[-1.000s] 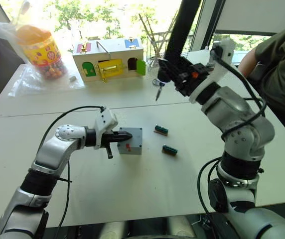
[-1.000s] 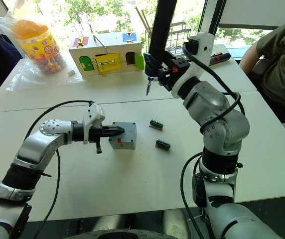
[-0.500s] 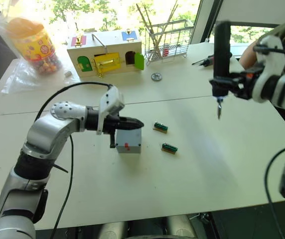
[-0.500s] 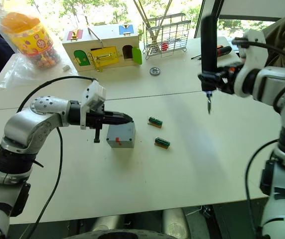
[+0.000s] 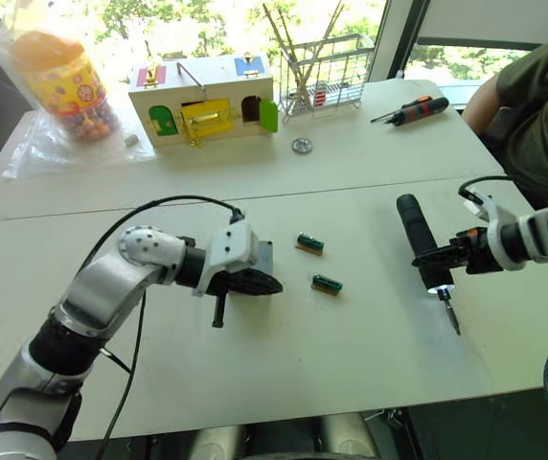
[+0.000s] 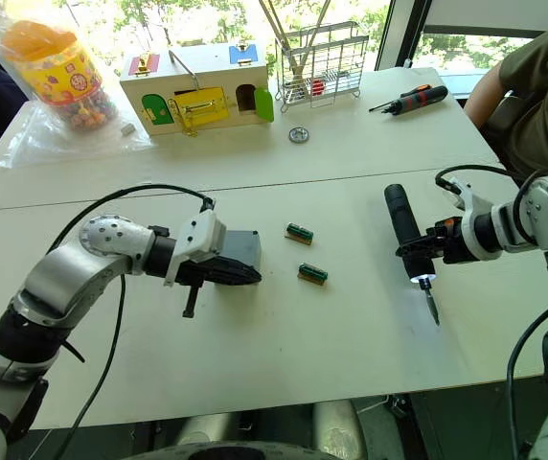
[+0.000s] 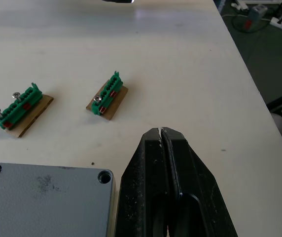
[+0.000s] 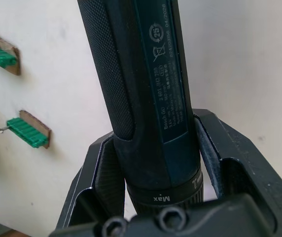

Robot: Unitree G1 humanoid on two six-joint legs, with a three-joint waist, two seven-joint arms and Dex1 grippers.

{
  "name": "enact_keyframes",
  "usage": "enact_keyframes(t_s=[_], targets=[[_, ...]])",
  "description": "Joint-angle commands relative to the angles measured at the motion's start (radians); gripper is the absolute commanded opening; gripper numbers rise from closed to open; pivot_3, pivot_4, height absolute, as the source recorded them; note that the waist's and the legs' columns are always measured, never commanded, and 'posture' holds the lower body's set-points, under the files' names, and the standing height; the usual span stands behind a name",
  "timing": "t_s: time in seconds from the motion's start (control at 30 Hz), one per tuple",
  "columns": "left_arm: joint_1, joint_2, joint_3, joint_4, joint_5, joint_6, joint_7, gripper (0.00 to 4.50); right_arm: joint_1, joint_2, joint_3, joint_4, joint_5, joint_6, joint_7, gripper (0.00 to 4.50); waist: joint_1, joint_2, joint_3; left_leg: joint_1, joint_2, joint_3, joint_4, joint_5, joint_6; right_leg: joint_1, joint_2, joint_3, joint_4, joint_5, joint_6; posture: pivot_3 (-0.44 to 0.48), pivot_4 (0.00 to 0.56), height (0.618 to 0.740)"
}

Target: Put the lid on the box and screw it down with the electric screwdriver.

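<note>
Fingers of your right gripper (image 8: 156, 168) clamp the dark blue-black pen-style electric screwdriver (image 6: 405, 231), well right of the small grey plastic box (image 6: 239, 251). Your left gripper (image 7: 160, 133), fingers pressed together, hovers beside the box, whose flat grey lid (image 7: 42, 197) looks seated; you've yet to drive any screws.

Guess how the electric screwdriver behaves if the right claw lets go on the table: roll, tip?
The electric screwdriver is a textured cylinder, but it probably stays where it's laid. Rigid; likely dense. The textured grip in the right claw should resist slipping.
</note>
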Motion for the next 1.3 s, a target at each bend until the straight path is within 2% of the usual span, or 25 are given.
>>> enact_keyframes(t_s=[0.03,0.33,0.37,0.5,0.53,0.8,0.97,1.1,1.23,1.3], targets=[[0.011,-0.009,0.009,-0.036,0.011,-0.007,0.037,0.00,-0.043,0.001,0.040,0.037,-0.039,-0.034,0.040,1.87,0.004,0.000,0.000,0.000,0.000,0.000,0.000,0.000,0.000,0.000,0.000,0.000,0.000,0.000,0.000,0.000,0.150,0.740],[0.015,0.015,0.042,0.018,0.028,-0.022,0.055,0.00,-0.089,0.037,0.127,0.104,-0.124,-0.081,0.082,1.87,0.001,0.000,0.000,-0.001,-0.001,0.000,0.002,0.000,0.000,0.000,0.000,-0.001,0.000,0.000,0.000,0.000,0.150,0.740],[0.015,0.024,0.052,0.026,0.023,-0.022,0.050,0.00,-0.085,0.039,0.131,0.105,-0.136,-0.096,0.084,2.89,0.000,0.000,0.000,-0.001,-0.001,0.000,0.002,0.000,0.000,0.000,0.000,-0.001,0.001,0.000,0.000,0.000,0.150,0.740],[0.012,0.043,0.081,0.065,0.012,-0.021,0.043,0.00,-0.069,0.046,0.132,0.095,-0.167,-0.132,0.086,4.33,0.001,0.000,0.000,-0.001,-0.001,0.000,0.002,0.000,0.000,0.000,0.000,-0.001,0.001,0.000,0.000,0.000,0.150,0.740],[0.010,0.045,0.085,0.075,0.014,-0.023,0.043,0.00,-0.065,0.048,0.129,0.093,-0.173,-0.143,0.087,4.45,0.001,0.000,0.000,-0.001,-0.001,0.000,0.003,0.000,0.000,0.000,0.000,-0.001,0.001,0.000,0.000,0.000,0.150,0.740],[-0.030,0.015,0.174,0.192,-0.026,-0.007,0.058,0.00,-0.088,0.101,0.018,0.110,-0.217,-0.220,0.037,4.45,0.001,-0.001,0.000,-0.001,-0.001,0.000,0.005,0.000,0.000,0.001,0.000,-0.001,0.001,0.001,0.001,0.000,0.150,0.740],[-0.047,0.023,0.223,0.230,-0.030,0.007,0.066,0.00,-0.097,0.121,-0.066,0.022,-0.228,-0.322,0.020,4.45,-0.001,0.000,0.000,-0.001,-0.001,0.000,0.003,0.000,0.000,-0.001,0.000,-0.001,0.002,0.001,0.001,0.000,0.150,0.740],[-0.071,0.005,0.280,0.273,-0.048,0.031,0.105,0.00,-0.002,0.133,-0.093,-0.222,-0.237,-0.467,0.014,4.45,-0.001,-0.001,0.000,-0.001,-0.001,-0.001,0.003,0.000,0.000,-0.001,0.000,-0.001,0.002,0.001,0.001,0.000,0.150,0.740],[-0.086,-0.011,0.337,0.324,-0.050,0.055,0.180,0.00,0.101,0.246,-0.169,-0.423,-0.201,-0.547,-0.044,4.45,-0.001,-0.001,0.000,-0.001,-0.001,-0.001,0.004,0.000,0.000,-0.001,0.000,-0.001,0.003,0.001,0.001,0.000,0.150,0.740],[-0.038,0.024,0.332,0.311,-0.033,0.068,0.179,0.00,0.186,0.279,-0.138,-0.583,-0.174,-0.574,-0.023,4.45,-0.002,-0.001,0.000,-0.001,-0.001,-0.001,0.005,0.000,0.000,-0.001,0.000,-0.001,0.004,0.001,0.001,0.000,0.150,0.740]])
